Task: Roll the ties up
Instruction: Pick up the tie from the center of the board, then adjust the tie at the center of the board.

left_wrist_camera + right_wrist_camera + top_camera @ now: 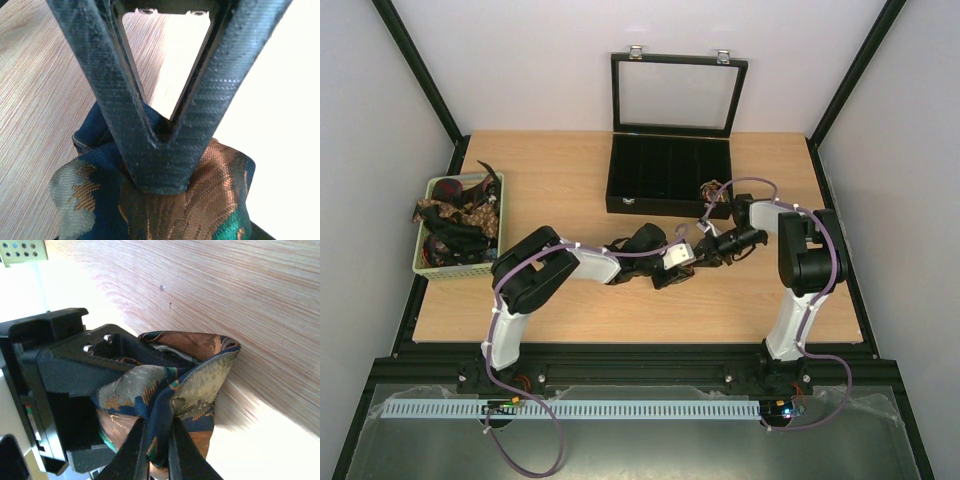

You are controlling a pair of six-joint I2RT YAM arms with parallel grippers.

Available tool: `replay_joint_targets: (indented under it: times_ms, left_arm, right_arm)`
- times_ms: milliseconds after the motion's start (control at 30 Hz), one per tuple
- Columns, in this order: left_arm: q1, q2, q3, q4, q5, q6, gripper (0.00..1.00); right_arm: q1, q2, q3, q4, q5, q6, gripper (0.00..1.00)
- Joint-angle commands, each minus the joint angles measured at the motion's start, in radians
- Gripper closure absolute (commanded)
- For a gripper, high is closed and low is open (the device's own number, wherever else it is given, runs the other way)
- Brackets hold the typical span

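Note:
A tie [210, 200] in navy, brown and green is bunched between my two grippers, just above the wooden table. In the left wrist view a single V-shaped finger piece reaches down from the top, its tip against the fabric. In the right wrist view my right gripper [156, 455] grips a navy fold of the same tie [200, 385], its fingers [131, 452] nearly together. From above, the left gripper [682, 258] and the right gripper [706, 250] meet at mid-table and hide the tie. More ties [460, 215] lie heaped in the basket.
The pale green basket [425, 268] stands at the table's left edge. The black compartmented box [668, 172] stands at the back centre, its glass lid [677, 95] upright. A patterned scrap [711, 190] shows at its front right corner. My left gripper's body [55, 390] fills the right wrist view's left.

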Motion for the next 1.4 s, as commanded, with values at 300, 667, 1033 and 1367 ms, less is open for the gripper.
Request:
replay_joint_targets:
  times_ms: [300,667,1033,1367]
  left_arm:
    - [-0.003,0.011,-0.022,-0.128,-0.041,-0.006,0.30]
    - [0.015,-0.084,-0.120,-0.045,0.044,0.025,0.01]
    - [0.026,-0.038,-0.100,-0.028,0.048,0.003,0.14]
    - [0.028,-0.053,-0.096,-0.031,0.034,-0.007,0.25]
  right_arm:
    - [0.046,-0.009,-0.001,-0.026,0.059,0.015,0.99]
    - [0.043,-0.018,-0.005,0.002,0.090,0.051,0.99]
    - [0.043,-0.024,-0.005,0.002,0.078,0.059,0.99]
    - [0.043,-0.058,0.006,-0.009,0.084,0.067,0.99]
